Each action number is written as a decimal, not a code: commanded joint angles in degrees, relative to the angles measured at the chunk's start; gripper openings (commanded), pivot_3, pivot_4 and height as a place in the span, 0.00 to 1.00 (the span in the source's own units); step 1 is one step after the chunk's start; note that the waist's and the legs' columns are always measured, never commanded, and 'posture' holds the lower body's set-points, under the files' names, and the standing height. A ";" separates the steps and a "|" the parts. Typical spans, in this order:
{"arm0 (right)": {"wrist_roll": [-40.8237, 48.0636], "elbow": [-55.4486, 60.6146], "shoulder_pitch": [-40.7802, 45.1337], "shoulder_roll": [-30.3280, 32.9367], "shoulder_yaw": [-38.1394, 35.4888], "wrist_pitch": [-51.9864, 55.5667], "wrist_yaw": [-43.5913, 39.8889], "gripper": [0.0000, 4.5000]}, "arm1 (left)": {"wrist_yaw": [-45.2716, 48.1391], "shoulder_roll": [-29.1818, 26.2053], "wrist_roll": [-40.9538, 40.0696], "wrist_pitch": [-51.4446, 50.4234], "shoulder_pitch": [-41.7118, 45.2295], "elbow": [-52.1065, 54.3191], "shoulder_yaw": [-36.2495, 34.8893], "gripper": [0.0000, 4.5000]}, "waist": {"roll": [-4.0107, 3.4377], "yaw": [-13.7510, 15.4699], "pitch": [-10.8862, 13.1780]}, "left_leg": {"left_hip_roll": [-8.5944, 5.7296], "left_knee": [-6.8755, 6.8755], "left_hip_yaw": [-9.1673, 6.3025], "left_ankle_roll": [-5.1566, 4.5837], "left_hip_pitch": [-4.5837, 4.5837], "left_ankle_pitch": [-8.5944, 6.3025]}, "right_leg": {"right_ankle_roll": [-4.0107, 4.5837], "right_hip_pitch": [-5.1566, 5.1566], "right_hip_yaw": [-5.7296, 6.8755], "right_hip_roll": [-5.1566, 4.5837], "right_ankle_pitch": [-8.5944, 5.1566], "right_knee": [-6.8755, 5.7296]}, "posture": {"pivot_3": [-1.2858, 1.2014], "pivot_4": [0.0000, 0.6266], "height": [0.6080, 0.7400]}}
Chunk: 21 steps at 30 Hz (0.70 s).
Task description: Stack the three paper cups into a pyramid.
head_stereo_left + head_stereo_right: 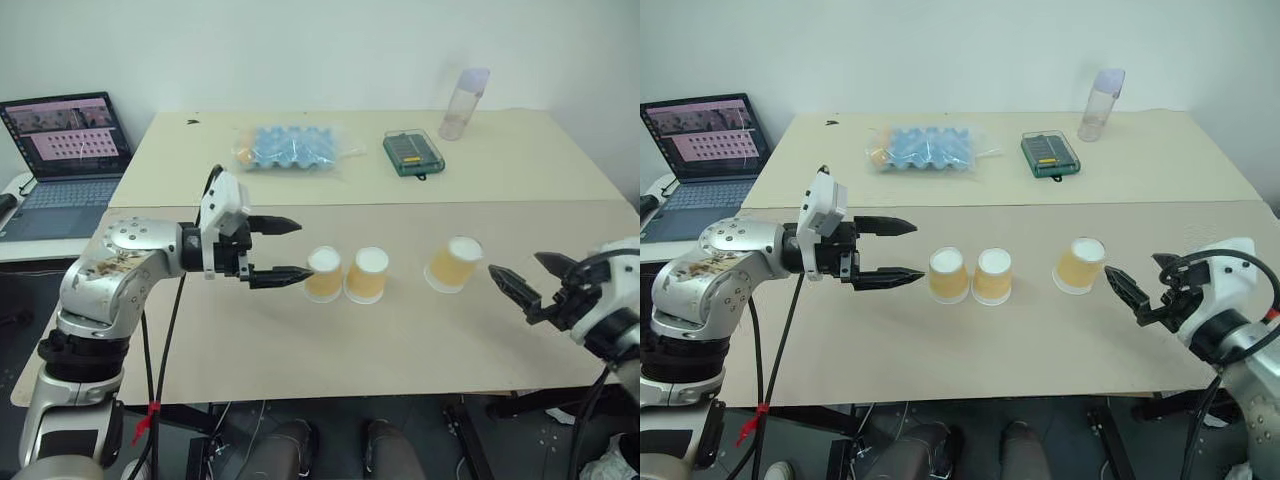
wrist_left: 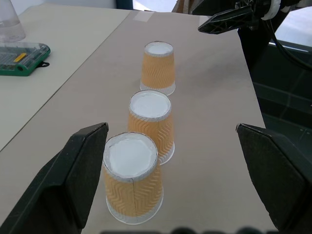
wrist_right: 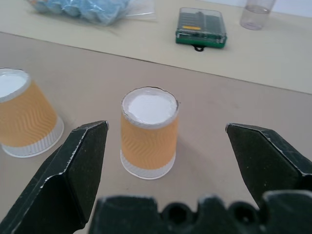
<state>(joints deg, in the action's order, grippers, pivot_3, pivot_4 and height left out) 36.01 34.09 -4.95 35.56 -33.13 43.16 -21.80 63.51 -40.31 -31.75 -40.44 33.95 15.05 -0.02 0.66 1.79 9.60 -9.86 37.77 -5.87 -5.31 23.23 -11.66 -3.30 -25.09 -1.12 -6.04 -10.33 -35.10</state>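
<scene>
**Now: three cups in a row, both grippers spread and empty**

Ahead of me, three cups stand upside down on the tan table (image 1: 400, 350), white bases up, so I cannot see inside any of them. The left cup (image 1: 323, 274) and the middle cup (image 1: 367, 275) stand just beside each other; I cannot tell if they touch. The right cup (image 1: 453, 264) stands apart from the pair.

My left gripper (image 1: 285, 250) points at the left cup, fingers spread wide, the lower fingertip just beside it, holding nothing. My right gripper (image 1: 527, 277) sits near the right cup, fingers also spread, holding nothing.

At the far side of the table lie a clear bag (image 1: 290, 148) of blue items, a closed green case (image 1: 413, 153) and a clear bottle (image 1: 464, 103) that looks empty. An open laptop (image 1: 62, 160) sits left of the table.
</scene>
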 commanded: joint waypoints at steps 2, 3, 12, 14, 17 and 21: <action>-4.34 3.71 0.35 -4.92 6.77 -0.31 7.67 1.00 | -0.40 -0.70 -1.28 -0.32 1.64 0.69 -0.71 1.00 | -0.01 -0.27 0.00 | 0.00 -0.01 0.01 0.01 -0.01 0.01 | 0.01 -0.02 -0.01 0.02 0.00 0.00 | 0.52 0.24 1.00; -4.96 3.69 0.35 -5.89 8.39 -0.65 8.29 1.00 | -0.34 -0.66 -1.36 -0.41 1.94 0.39 -0.68 1.00 | -0.01 -0.33 0.00 | -0.01 -0.02 0.01 0.02 0.00 0.01 | 0.01 -0.04 -0.01 0.02 0.00 -0.01 | 0.52 0.24 1.00; -10.64 -2.04 2.55 -9.29 12.82 -5.14 10.29 1.00 | -0.16 -0.59 -1.18 -0.60 2.76 -0.06 -0.21 1.00 | -0.03 -0.49 0.02 | -0.03 -0.02 0.01 0.08 -0.01 0.05 | 0.01 -0.05 0.00 0.07 0.00 0.01 | 0.52 0.24 1.00; -11.57 -3.87 4.51 -9.52 13.80 -6.20 9.90 1.00 | -0.32 -0.50 -1.20 -0.70 2.77 0.05 -0.19 1.00 | -0.04 -0.73 0.02 | -0.03 -0.02 0.01 0.10 -0.01 0.06 | 0.02 -0.05 -0.01 0.07 0.00 -0.01 | 0.52 0.24 1.00; -12.92 -7.82 8.16 -9.86 16.01 -8.00 8.99 1.00 | -0.64 -0.28 -1.10 -0.68 3.02 0.01 -0.16 1.00 | -0.04 -1.08 0.02 | 0.00 -0.03 0.02 0.12 -0.04 0.07 | 0.02 -0.05 -0.01 0.09 0.01 -0.02 | 0.52 0.24 1.00; -14.21 -11.38 11.93 -10.76 18.75 -9.86 8.02 1.00 | -0.94 -0.26 -0.83 -0.34 3.23 0.11 -0.05 1.00 | -0.05 -1.35 0.03 | 0.02 -0.10 0.03 0.18 -0.06 0.11 | 0.06 -0.07 -0.05 0.14 0.01 -0.02 | 0.52 0.24 1.00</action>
<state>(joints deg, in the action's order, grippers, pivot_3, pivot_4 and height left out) 22.54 22.55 5.95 25.09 -14.55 35.85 -13.31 62.82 -40.26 -31.75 -41.36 36.01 14.04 0.54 0.61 0.44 9.63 -9.83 37.66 -5.84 -5.13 23.18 -11.55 -3.24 -25.17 -1.17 -5.89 -10.32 -35.12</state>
